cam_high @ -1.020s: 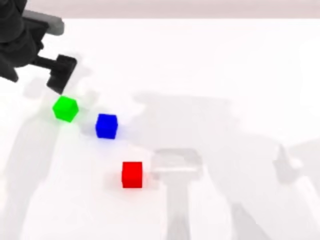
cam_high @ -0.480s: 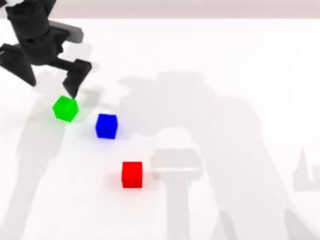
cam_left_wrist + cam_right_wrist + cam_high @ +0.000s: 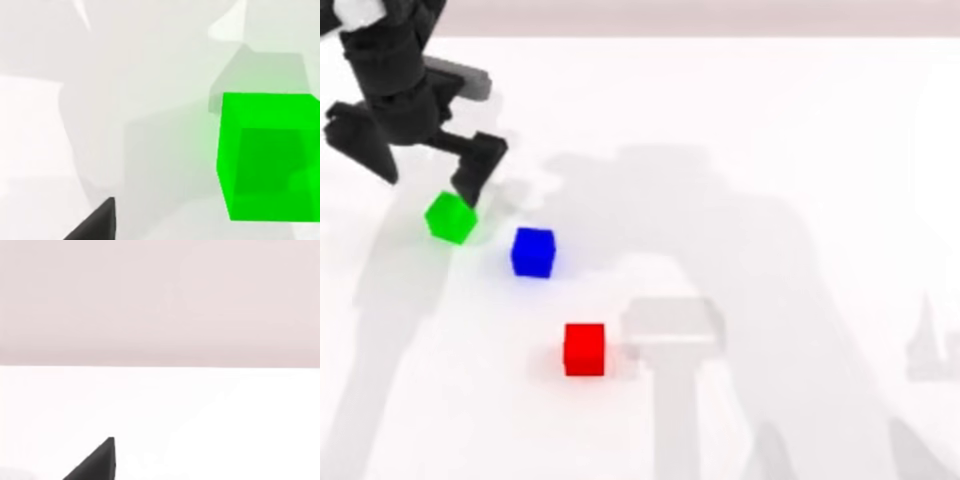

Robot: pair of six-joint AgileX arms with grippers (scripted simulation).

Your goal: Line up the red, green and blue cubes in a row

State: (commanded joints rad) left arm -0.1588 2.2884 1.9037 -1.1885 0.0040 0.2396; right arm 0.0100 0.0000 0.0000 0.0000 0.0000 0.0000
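bright, washed-out, soft grey shadows

My left pincer point(image 3: 425, 170) hangs spread wide over the counter's point(image 3: 800, 130) far left, one finger point(image 3: 475, 170) just beside the green cube point(image 3: 450, 217), so there is little room on that side of it. The blue cube point(image 3: 533, 251) sits near the green one with a narrow gap between them, and the red cube point(image 3: 584, 349) lies further toward the near edge, apart from both. I see open counter across the whole right half.
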